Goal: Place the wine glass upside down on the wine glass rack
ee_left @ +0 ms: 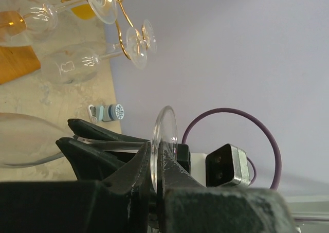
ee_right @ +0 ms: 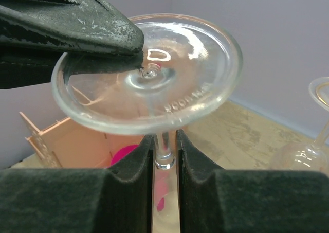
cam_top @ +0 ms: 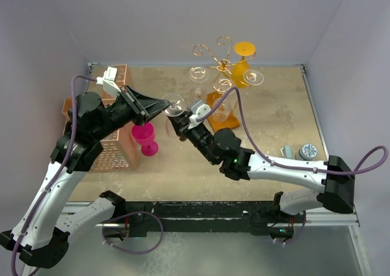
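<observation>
A clear wine glass [cam_top: 174, 104] hangs above the table between both arms. My left gripper [cam_top: 163, 107] is shut on the rim of its round foot [ee_left: 165, 135], the disc edge-on between the jaws. My right gripper [ee_right: 165, 153] is opening around the stem [ee_right: 164, 149] just under the foot [ee_right: 154, 73]; the bowl [ee_left: 20, 140] lies beyond its fingers. The wine glass rack [cam_top: 215, 99], gold scroll wire [ee_left: 121, 35] on an orange-brown base, stands behind and to the right. Three clear glasses [cam_top: 198, 74] [cam_top: 253, 77] hang from it.
A pink glass [cam_top: 145, 139] stands below the held glass, beside an orange lattice crate [cam_top: 116, 148] at the left. A small blue-grey object [cam_top: 303, 152] lies at the right edge. Purple walls close the back and sides.
</observation>
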`<state>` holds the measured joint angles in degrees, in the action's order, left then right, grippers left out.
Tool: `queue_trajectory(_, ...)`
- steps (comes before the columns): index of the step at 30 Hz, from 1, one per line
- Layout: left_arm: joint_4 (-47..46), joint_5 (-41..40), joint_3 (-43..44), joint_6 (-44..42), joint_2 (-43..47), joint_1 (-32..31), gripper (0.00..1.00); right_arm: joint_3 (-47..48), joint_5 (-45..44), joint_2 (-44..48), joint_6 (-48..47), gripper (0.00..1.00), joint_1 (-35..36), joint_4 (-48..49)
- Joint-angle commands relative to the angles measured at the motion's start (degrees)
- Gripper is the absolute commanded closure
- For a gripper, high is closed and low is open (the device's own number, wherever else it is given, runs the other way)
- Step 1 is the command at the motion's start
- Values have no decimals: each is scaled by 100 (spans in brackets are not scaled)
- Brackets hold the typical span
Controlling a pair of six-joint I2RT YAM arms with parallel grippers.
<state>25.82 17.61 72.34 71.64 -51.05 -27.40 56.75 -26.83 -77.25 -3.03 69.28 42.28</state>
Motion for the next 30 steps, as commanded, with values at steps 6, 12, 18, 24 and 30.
queue_trajectory(6, 266, -1330, 679, -212, 76, 22, 100, -184, 619, 1117, 778, 41, 71, 215)
queue_trajectory(12, 325, -2010, 1016, -532, -159, 23, 100, -425, 730, 1896, 1856, 36, 67, -139)
queue_trajectory(18, -65, -2302, 1675, -1057, -843, 22, 100, -67, 39, 2125, 3089, 37, 68, -649)
queue_trajectory(24, -297, -2470, 2327, -1379, -1711, 24, 100, 350, -722, 2199, 4178, 38, 63, -1124)
queue_trajectory(30, -784, -2302, 2421, -1169, -2333, 29, 100, 304, -1134, 2547, 4758, 39, 68, -1313)
